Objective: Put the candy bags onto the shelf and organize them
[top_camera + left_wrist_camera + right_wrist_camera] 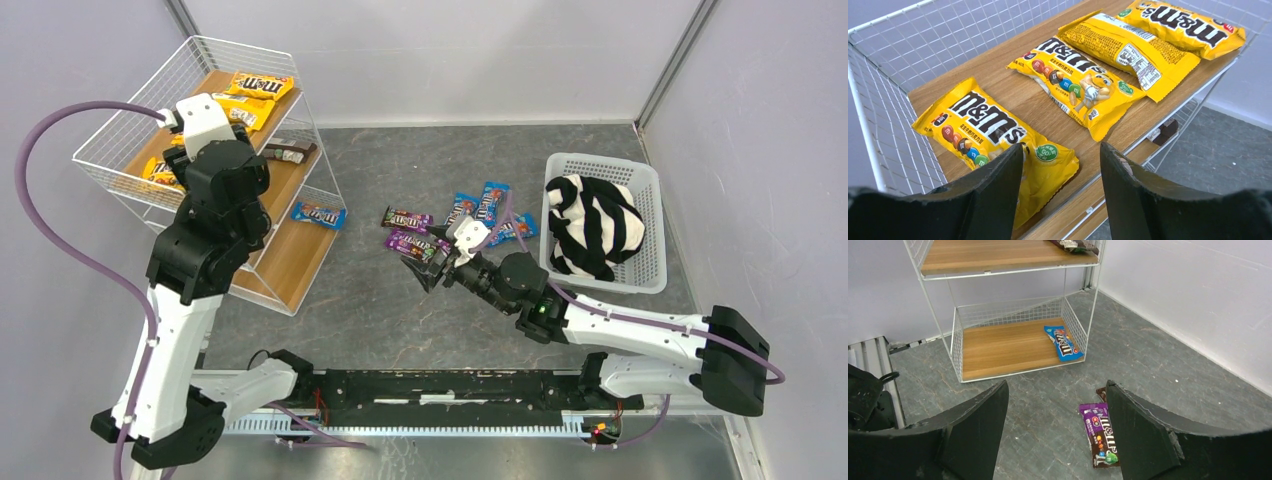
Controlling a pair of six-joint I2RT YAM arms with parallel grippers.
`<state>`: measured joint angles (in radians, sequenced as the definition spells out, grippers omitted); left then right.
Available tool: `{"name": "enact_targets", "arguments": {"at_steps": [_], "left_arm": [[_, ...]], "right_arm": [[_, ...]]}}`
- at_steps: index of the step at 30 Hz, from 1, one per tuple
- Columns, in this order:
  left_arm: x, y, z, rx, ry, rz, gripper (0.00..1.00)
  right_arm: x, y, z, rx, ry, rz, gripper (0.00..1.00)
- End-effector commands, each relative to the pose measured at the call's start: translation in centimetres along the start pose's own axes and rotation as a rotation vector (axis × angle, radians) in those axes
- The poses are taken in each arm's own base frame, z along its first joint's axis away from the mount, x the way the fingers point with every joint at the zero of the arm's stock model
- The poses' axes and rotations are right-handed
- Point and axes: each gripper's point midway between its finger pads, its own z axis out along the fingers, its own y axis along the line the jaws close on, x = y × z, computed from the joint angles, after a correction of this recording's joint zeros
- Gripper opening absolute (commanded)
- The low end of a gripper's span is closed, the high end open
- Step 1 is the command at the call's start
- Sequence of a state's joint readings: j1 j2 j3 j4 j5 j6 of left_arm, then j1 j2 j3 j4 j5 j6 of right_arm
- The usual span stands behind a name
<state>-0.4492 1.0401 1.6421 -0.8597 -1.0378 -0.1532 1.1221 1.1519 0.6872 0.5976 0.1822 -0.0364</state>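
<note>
Candy bags (1083,82) in yellow lie flat on the top board of the shelf (290,260). One blue bag (1063,342) sits on the bottom board, and others lie loose on the grey, stone-patterned table (400,320) near a white basket (605,160) holding a striped cloth (595,225). Pale walls (450,50) enclose the table. I read the left gripper (1060,147) as open and empty above the top board, and the right gripper (1057,385) as open over a purple bag (1100,432). From overhead, my left arm (215,200) hides part of the top board. A dark packet (288,152) on the middle board is too small to identify.
</note>
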Motion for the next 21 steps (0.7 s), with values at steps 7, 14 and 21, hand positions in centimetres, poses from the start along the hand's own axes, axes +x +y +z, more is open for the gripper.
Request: {"name": "enact_targets", "arguments": {"at_steps": [7, 14, 21], "left_arm": [[-4.0, 0.3, -2.1, 0.173, -0.090, -0.021, 0.68], [-8.2, -5.2, -7.8, 0.677, -0.140, -0.145, 0.87], [-8.5, -6.9, -10.1, 0.834, -0.097, -0.199, 0.99]], "right_arm": [[0.9, -0.3, 0.1, 0.009, 0.005, 0.032, 0.78], [1.9, -1.5, -0.7, 0.063, 0.059, 0.018, 0.81], [2.9, -2.9, -2.2, 0.131, 0.093, 0.038, 0.86]]}}
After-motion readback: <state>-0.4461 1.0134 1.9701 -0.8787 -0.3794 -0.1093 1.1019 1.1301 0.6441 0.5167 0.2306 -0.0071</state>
